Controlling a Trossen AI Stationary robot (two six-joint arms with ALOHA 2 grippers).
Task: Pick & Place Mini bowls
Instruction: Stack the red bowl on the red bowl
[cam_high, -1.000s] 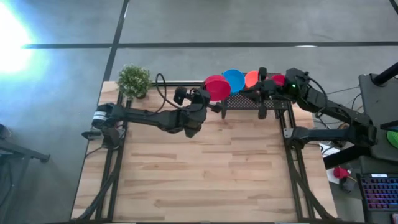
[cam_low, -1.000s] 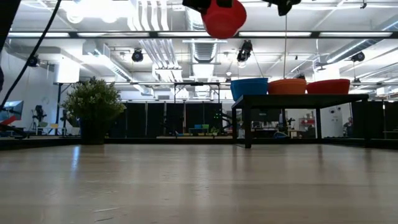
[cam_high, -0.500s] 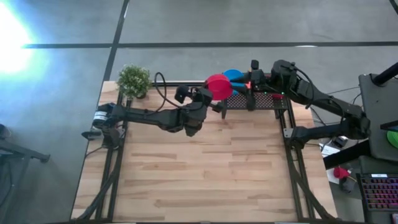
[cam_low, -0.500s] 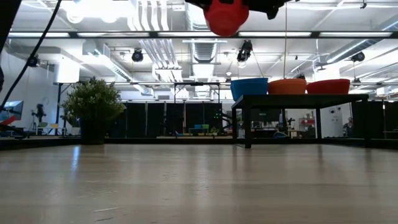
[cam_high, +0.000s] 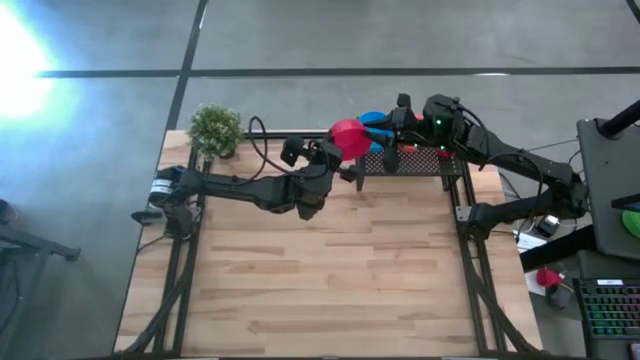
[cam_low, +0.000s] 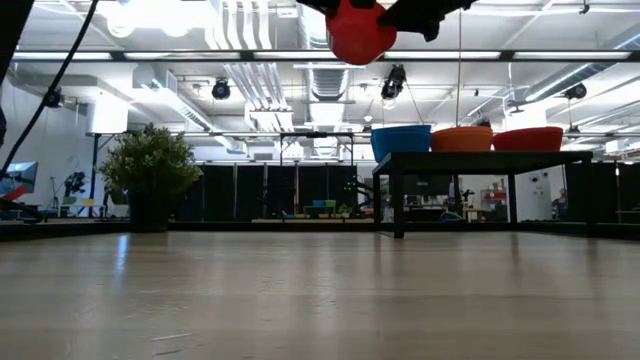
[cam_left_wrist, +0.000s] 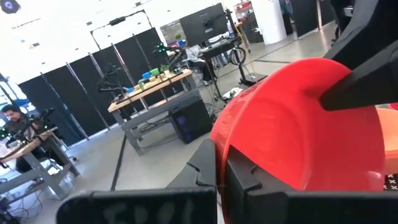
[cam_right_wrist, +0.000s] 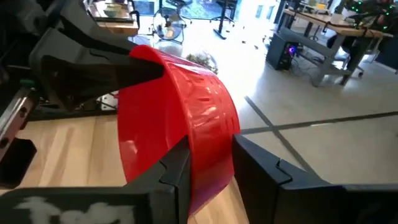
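A red mini bowl (cam_high: 348, 138) hangs high above the table's far middle, between my two grippers. My left gripper (cam_high: 333, 152) is shut on its left rim. My right gripper (cam_high: 385, 135) has reached it from the right, with its fingers on either side of the bowl's right wall (cam_right_wrist: 211, 134). A blue bowl (cam_low: 400, 141), an orange bowl (cam_low: 461, 139) and another red bowl (cam_low: 527, 139) stand on a low black stand (cam_low: 480, 160). In the high view part of the blue bowl (cam_high: 372, 119) shows; my right arm covers most of the others. My left gripper pinches the red bowl's rim (cam_left_wrist: 219, 142) between its two fingers, which come about level from the table's left. The bowl is lifted clear, high above the table. My right gripper has one finger (cam_right_wrist: 177, 168) at the bowl's inside and one (cam_right_wrist: 258, 165) at its outside. The ribbed wall (cam_right_wrist: 214, 146) fills the gap between them. The fingers come from the table's right, opposite my left gripper.
A small green potted plant (cam_high: 216, 130) stands at the table's far left corner. The black mesh stand (cam_high: 415, 162) sits at the far edge, right of the middle, below my right gripper. The wooden tabletop (cam_high: 330, 270) stretches toward the near edge.
My right gripper has gone toward the table's left, from above the bowls on the stand to the red bowl that my left gripper holds. The red bowl has stayed about where it was, high above the table.
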